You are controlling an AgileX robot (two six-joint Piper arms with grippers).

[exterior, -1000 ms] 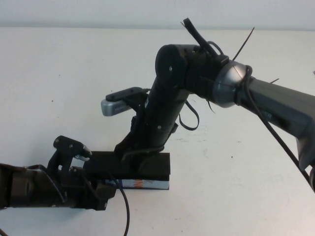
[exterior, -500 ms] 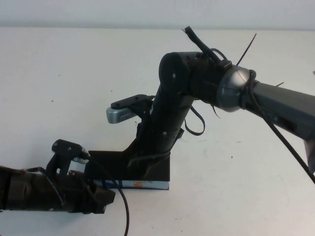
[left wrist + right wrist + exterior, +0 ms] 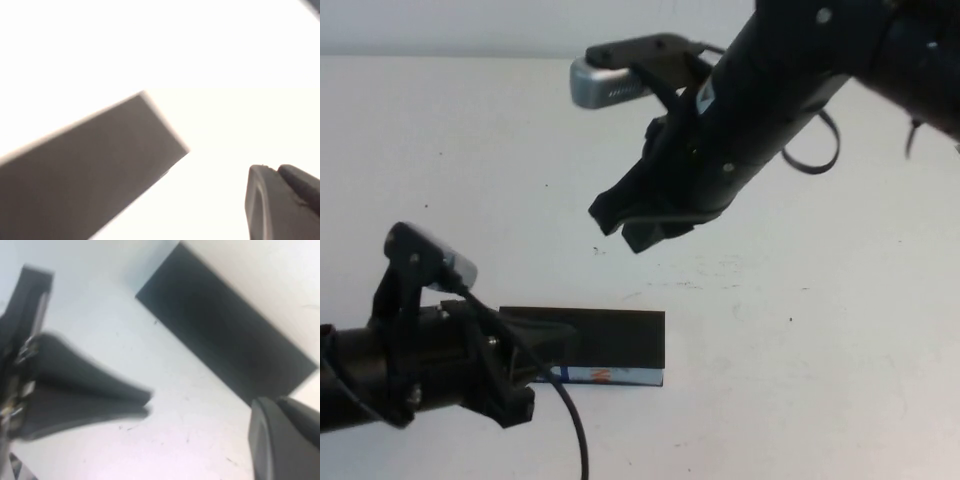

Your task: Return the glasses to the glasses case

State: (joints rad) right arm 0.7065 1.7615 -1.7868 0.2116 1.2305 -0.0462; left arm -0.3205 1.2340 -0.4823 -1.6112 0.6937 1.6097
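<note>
The glasses case [image 3: 605, 345] lies closed on the white worktop [image 3: 800, 330] near its front edge, a flat black box with its lid down and a white front strip bearing blue and orange print facing the robot. The glasses do not show in any view; with the lid shut, what the case holds cannot be told. The right pincer [image 3: 638, 222] hangs in the air above the worktop, behind and above the case and well apart from it, its two dark fingers drawn together with nothing between them; the right arm slants up from it toward the upper right, carrying a grey wrist camera [image 3: 610, 82] on its upper side. The left pincer [image 3: 535, 362] hangs in the air above the worktop, overlapping the left end of the case in the high view; it does not touch the case, and whether its fingers are wide or narrow cannot be told. In the right wrist view the case [image 3: 225, 330] appears as a dark rectangle on the pale worktop.
</note>
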